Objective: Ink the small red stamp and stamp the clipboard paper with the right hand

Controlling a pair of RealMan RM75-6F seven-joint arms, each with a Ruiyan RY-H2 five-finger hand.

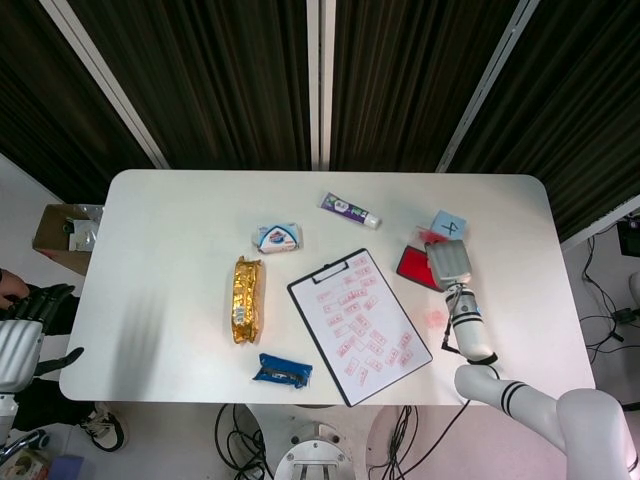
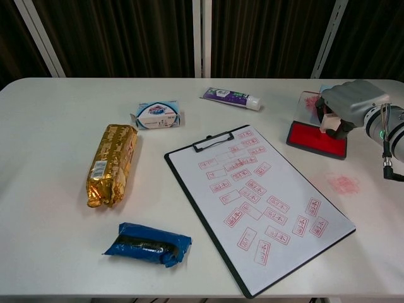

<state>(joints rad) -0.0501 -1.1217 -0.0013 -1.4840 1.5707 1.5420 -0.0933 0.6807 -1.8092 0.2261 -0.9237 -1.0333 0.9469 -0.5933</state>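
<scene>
On the white surface point(image 2: 57, 120) you have a gold foil packet point(image 2: 112, 164), a blue wrapped packet point(image 2: 148, 244) near the front edge, a small blue-and-white pack point(image 2: 156, 115), and a purple tube point(image 2: 230, 97) with a white cap.

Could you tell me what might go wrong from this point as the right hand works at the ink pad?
The right hand covers the stamp over the ink pad, so grip and inking cannot be checked. A red smudge already marks the table. The clipboard paper is crowded with imprints, so a new one may overlap.
</scene>
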